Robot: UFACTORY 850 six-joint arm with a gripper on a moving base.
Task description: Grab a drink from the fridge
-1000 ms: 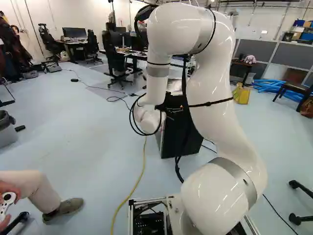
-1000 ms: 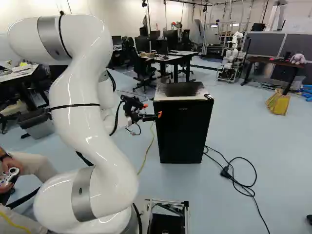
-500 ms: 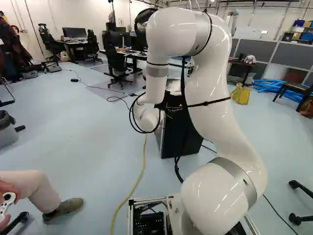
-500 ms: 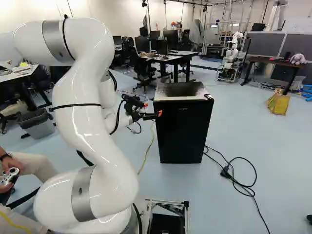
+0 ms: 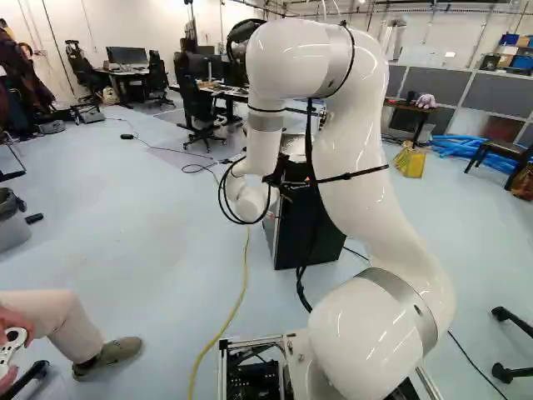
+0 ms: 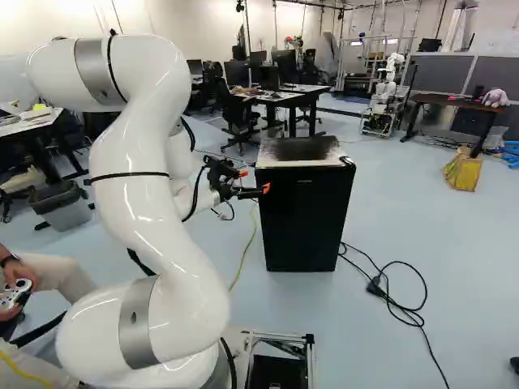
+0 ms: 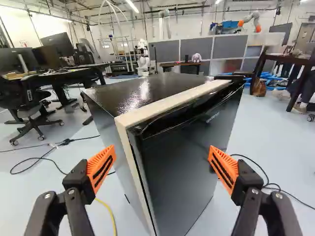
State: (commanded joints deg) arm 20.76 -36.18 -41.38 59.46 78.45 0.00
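Observation:
At the fridge's upper left corner in the right base view, my gripper reaches toward the black fridge, whose door is closed. The wrist view shows the gripper open, with nothing held. The near vertical edge of the fridge lies ahead between its spread fingers, one orange pad toward the side wall, the other toward the door front. Whether a finger touches the fridge cannot be told. In the left base view the arm partly covers the fridge. The fridge's inside and any drink are hidden.
Black cables lie on the floor beside the fridge, and a yellow cable runs past it. Desks and chairs stand behind. Another robot is in the background. A person with a controller sits beside the base.
The arm's upper bend has lowered slightly, while the wrist and gripper have shifted a little near the fridge corner. The base and fridge have stayed put.

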